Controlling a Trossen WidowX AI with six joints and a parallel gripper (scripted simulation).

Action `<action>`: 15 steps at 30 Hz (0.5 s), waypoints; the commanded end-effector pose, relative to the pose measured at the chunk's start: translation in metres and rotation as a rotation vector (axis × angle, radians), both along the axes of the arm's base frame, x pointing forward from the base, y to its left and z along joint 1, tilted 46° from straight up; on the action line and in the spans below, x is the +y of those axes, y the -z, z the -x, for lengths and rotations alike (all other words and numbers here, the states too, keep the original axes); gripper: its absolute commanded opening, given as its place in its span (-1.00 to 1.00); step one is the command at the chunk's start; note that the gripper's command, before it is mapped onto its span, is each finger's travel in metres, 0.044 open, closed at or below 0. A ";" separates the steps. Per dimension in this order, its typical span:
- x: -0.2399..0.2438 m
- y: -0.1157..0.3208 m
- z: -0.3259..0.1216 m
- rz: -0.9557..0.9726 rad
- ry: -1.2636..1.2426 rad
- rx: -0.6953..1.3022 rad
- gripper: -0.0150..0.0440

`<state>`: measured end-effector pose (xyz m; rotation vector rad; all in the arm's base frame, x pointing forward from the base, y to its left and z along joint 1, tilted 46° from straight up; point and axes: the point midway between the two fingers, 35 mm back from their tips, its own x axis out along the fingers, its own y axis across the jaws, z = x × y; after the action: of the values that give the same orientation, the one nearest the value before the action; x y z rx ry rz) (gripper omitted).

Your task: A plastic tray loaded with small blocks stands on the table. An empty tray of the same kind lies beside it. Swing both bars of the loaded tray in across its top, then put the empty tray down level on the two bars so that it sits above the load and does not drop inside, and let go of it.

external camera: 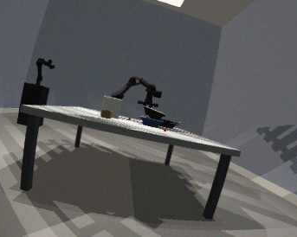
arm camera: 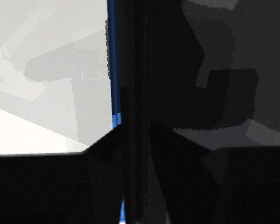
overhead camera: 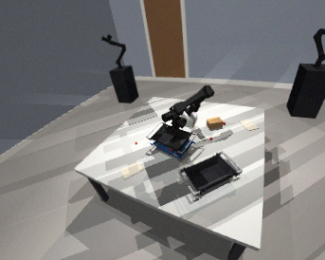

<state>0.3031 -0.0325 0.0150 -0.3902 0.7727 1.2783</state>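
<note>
My gripper [overhead camera: 169, 126] [external camera: 149, 105] [arm camera: 138, 129] is shut on the wall of a black tray [overhead camera: 164, 138] [external camera: 155, 113] [arm camera: 232, 100]. This tray hangs tilted over a blue tray [overhead camera: 180, 155] [external camera: 151, 122] on the table, lower on the right in the exterior view. In the wrist view only a thin strip of the blue tray [arm camera: 114, 75] shows left of the held wall. The black tray covers most of the blue tray, so its load is mostly hidden. Thin wires show around both trays; which bar is where I cannot tell, nor whether the trays touch.
Another black tray [overhead camera: 209, 174] with pale rails stands near the front right. An orange-brown block [overhead camera: 214, 123] [external camera: 106, 114] and a white upright panel [external camera: 112, 105] are near the arm's base. Flat beige pads [overhead camera: 132, 170] [overhead camera: 249, 124] and small red pieces [overhead camera: 135, 142] [overhead camera: 210, 139] lie on the table.
</note>
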 end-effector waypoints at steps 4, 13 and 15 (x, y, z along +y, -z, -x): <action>0.012 0.007 0.004 -0.007 -0.011 0.020 -0.49; 0.013 0.008 0.005 -0.007 -0.011 0.020 -0.49; 0.013 0.008 0.005 -0.007 -0.011 0.020 -0.49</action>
<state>0.3015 -0.0266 0.0098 -0.3907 0.7732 1.2779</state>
